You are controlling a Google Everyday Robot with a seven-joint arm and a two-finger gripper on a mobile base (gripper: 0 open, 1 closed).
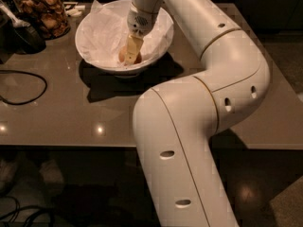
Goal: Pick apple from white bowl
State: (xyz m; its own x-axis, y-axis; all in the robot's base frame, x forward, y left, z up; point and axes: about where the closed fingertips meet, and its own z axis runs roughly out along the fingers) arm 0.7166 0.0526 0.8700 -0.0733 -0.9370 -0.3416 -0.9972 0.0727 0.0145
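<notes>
- Gripper (131, 58) is down inside the white bowl (161, 20), which sits near the counter's (71, 117) far edge, left of centre.
- Apple (122, 56) lies at the bowl's bottom on crumpled white paper (102, 27), touching the gripper tip & partly hidden behind it.
- Can't tell how wide the gripper is set, or whether it has hold of the apple.
- Risk 1: the apple is round, so an off-centre squeeze probably squirts it sideways up the sloped wall.
- Risk 2: loose paper may get pinched w/ the fruit, then lift or drag out along w/ it.
- Risk 3: the bowl seems to stand on a narrow base, so a sideways push or a snag on the way up could tip it or slide it toward the far edge.
- Risk 4: a glass jar (45, 11) of brown snacks stands at the far-left corner, near the bowl, so a wide swing left could knock it.
- A black cable (23, 86) loops by the left edge, well apart from the bowl, so it's a low concern.
</notes>
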